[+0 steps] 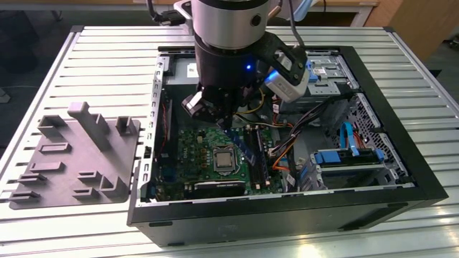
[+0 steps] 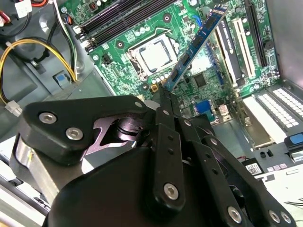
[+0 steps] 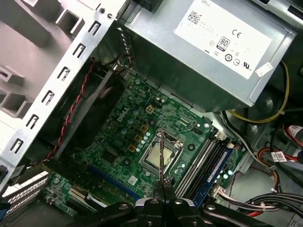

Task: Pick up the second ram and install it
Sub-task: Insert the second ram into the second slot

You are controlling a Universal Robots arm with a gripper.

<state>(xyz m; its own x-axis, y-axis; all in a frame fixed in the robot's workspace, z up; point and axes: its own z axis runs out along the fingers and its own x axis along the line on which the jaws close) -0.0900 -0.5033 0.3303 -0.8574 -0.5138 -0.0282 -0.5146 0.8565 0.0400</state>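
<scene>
In the exterior view, the arm reaches down into an open computer case lying on a slatted table. Its gripper hangs low over the green motherboard, near the memory slots. I can pick out the stick under it here. A grey holder tray sits outside the case on the exterior view's left.

In the second wrist view, the gripper is clenched on one end of the second ram. The blue stick juts out at a slant from the fingertips, above the board and clear of it, beside the silver processor.

In the first wrist view, the second ram appears edge-on as a thin line rising from the closed gripper. It crosses in front of the processor. The black slots lie just beside it, with another blue stick seated in one.
</scene>
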